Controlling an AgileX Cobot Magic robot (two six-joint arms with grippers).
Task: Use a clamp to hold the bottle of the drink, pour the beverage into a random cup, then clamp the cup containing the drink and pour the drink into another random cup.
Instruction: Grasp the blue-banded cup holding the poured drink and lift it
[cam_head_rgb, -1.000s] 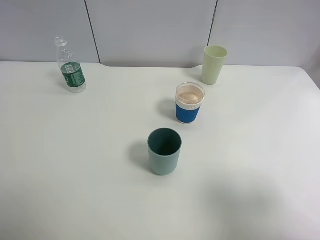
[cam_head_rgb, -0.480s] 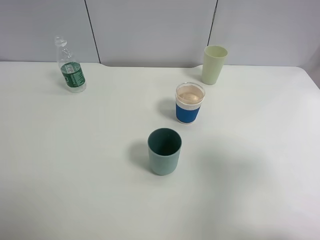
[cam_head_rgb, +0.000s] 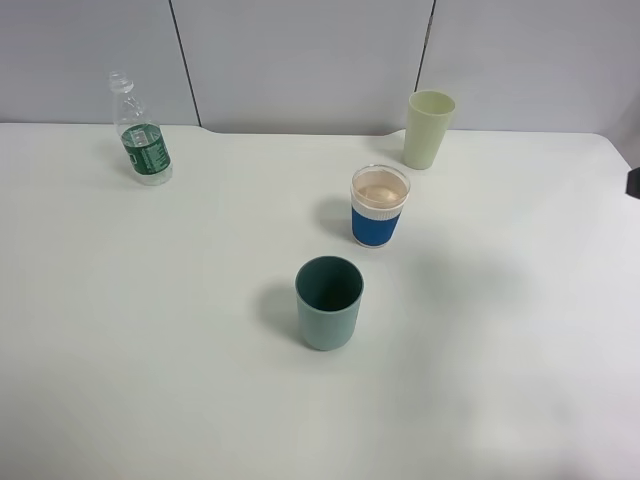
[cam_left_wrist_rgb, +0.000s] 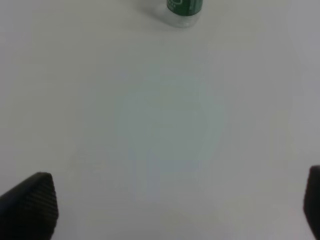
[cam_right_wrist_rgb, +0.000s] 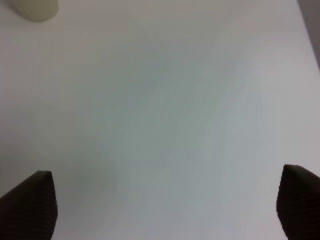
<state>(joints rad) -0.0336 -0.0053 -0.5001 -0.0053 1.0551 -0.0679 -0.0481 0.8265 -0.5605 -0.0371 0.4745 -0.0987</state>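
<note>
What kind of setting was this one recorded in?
Likely a lab or test workspace: a white table against plain grey wall panels, with a small bottle, a blue-sleeved cup, a teal cup and a pale green cup spaced apart on it.

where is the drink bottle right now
In the exterior high view the drink bottle stands upright at the far left of the table, by the back wall, well left of the blue-sleeved cup.

You've got the clear bottle (cam_head_rgb: 143, 140) with the green label standing upright way out at 10 o'clock. The blue-sleeved white cup (cam_head_rgb: 379, 207) is upright near centre, and the teal cup (cam_head_rgb: 329, 302) is upright at its 7 o'clock, not touching.
</note>
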